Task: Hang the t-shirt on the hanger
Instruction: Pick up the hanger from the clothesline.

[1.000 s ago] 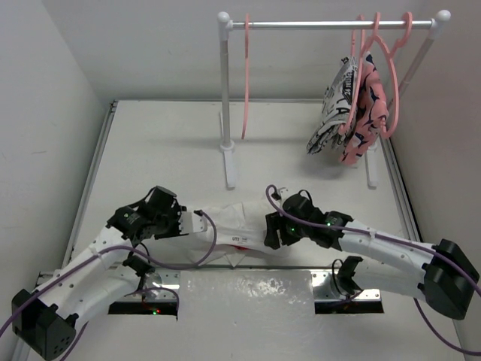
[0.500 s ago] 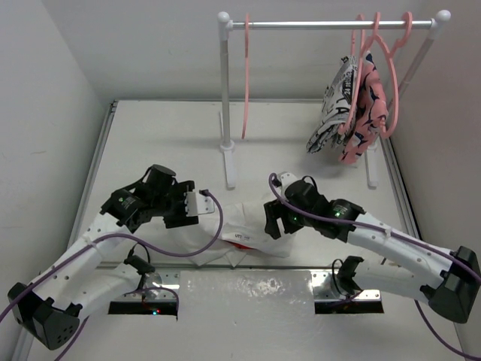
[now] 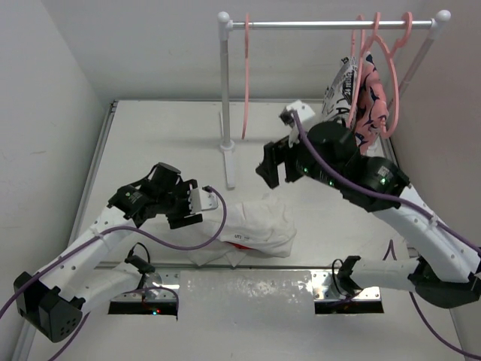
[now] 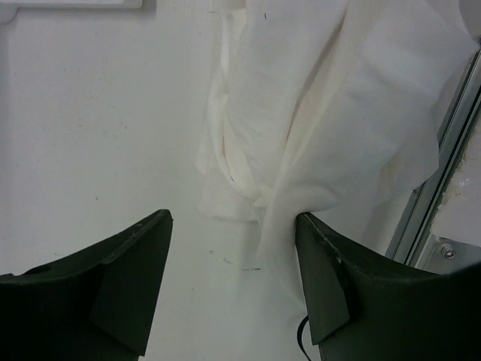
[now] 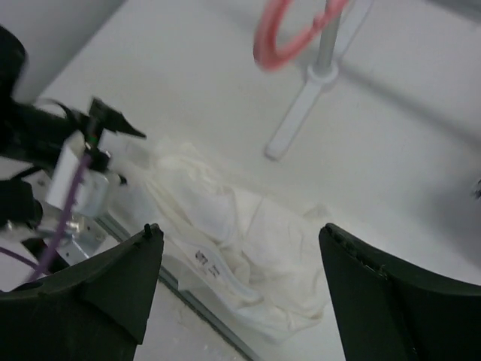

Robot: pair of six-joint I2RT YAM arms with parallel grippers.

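Beneath and ahead of the right gripper point(image 5: 240, 229), whose jaws are spread wide with nothing between them, the t-shirt point(image 3: 259, 226) lies crumpled on the table point(image 3: 150, 143); left gripper point(image 4: 233, 218) sits just beside the heap, likewise released and empty, cloth meeting the edge of one finger. Hanger point(image 3: 246, 83) hangs bare on the rail point(image 3: 331, 24), ahead of and above the right gripper, well apart from the shirt. Judgement: the right gripper's rise toward the hangers comes next. To regrasp the shirt later, find the collar or hem edge, pinch a single layer at each side, and lift to spread the fabric; grabbing bunched folds would likely close the opening
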